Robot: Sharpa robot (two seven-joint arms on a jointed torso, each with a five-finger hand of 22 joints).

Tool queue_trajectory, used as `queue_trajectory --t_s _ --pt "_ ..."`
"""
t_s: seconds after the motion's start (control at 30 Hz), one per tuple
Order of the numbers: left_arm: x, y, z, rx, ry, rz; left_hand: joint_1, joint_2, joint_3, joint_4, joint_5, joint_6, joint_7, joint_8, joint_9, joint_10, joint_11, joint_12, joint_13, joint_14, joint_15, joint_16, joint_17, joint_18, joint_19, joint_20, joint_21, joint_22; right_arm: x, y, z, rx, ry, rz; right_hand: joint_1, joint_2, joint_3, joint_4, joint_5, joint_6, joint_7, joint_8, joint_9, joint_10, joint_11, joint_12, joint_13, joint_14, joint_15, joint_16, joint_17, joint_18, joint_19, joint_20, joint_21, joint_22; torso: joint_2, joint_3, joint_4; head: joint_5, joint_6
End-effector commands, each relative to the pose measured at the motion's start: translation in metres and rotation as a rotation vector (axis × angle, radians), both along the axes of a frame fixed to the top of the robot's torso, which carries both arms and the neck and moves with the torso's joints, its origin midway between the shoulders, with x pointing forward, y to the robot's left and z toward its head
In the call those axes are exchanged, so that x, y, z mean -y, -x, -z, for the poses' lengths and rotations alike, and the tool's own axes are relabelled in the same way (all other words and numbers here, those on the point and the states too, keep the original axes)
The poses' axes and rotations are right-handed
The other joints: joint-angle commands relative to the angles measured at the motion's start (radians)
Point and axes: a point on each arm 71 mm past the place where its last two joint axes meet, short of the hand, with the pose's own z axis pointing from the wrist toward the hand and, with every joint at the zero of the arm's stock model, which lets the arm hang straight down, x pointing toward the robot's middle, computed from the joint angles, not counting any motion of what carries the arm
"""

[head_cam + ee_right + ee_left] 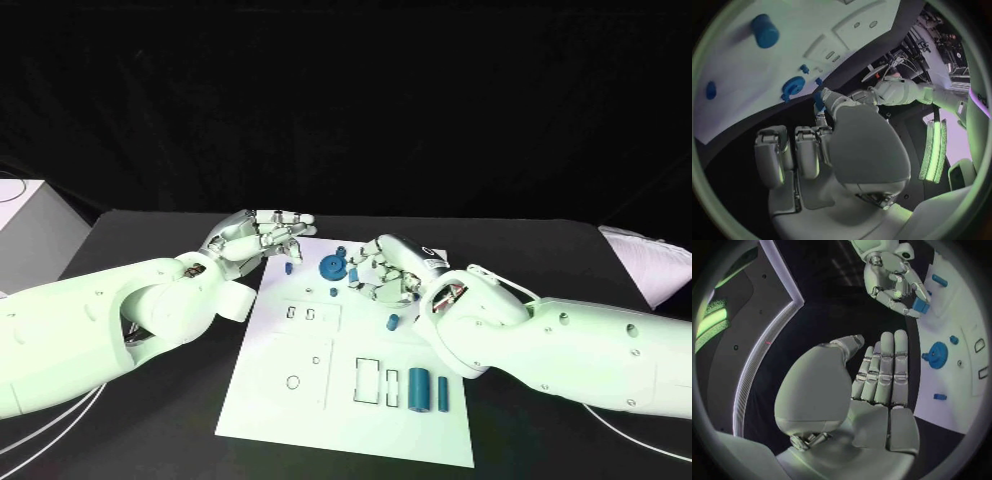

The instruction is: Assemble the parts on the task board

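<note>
Both hands at the far edge of the task board (274, 400), centre frame.
Right hand (387, 268) pinches a small blue part (921, 306) in its fingertips; left hand (260, 236) holds nothing, fingers straight and side by side. Blue gear (333, 266) sits on the board between them (two blue cylinders (430, 389) lower right).

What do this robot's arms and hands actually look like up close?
Both arms are bulky, smooth white shells with rounded joints. Thin white cables trail on the table below the left arm and beside the right arm, which carries a small reddish mark near its wrist. The left hand and right hand are silver metal with segmented fingers and a smooth, rounded, shell-like back.
</note>
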Motion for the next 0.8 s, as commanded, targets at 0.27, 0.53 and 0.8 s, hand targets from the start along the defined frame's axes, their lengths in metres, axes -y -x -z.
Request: queue_trajectory --t_s 0.27,0.53,0.8 --pt "0.002 0.000 -0.001 0.006 0.002 0.014 -0.006 0.002 0.005 -0.003 -0.003 -0.008 0.009 -0.005 0.001 -0.008 0.002 0.003 0.001 -0.008 -0.002 0.007 -0.001 0.007 -0.006 -0.002 0.004 0.001 -0.040 0.003 0.018 0.018 0.125 -0.043 -0.032 -0.010 0.008 0.001 -0.008 0.006 -0.013 0.071 0.039 0.032 -0.008 -0.005 0.177 0.090 -0.005 -0.004 0.207 -0.014 0.105 -0.008 0.005 0.263 -0.012 -0.0122 0.0003 0.019 -0.018" --pt "0.005 0.001 -0.001 0.004 0.004 0.022 -0.006 0.002 0.005 -0.003 -0.003 -0.008 0.009 -0.005 0.001 -0.008 0.002 0.003 0.001 -0.008 -0.002 0.007 -0.001 0.007 -0.006 -0.002 0.004 0.001 -0.056 0.005 0.031 0.018 0.162 -0.048 -0.043 -0.017 0.007 0.002 -0.010 0.004 -0.013 0.074 0.039 0.033 -0.008 -0.005 0.178 0.090 -0.005 -0.004 0.207 -0.014 0.105 -0.008 0.005 0.263 -0.010 -0.0117 0.0063 0.020 -0.025" --pt "0.006 0.001 -0.001 0.003 0.004 0.026 -0.006 0.002 0.005 -0.003 -0.003 -0.008 0.009 -0.005 0.001 -0.008 0.002 0.003 0.001 -0.008 -0.002 0.007 -0.001 0.007 -0.006 -0.002 0.004 0.001 -0.067 0.012 0.044 0.015 0.177 -0.058 -0.061 -0.029 0.005 0.006 -0.009 0.001 -0.013 0.079 0.040 0.035 -0.008 -0.003 0.179 0.090 -0.006 -0.004 0.208 -0.014 0.105 -0.008 0.005 0.263 -0.009 -0.0096 0.0058 0.026 -0.034"
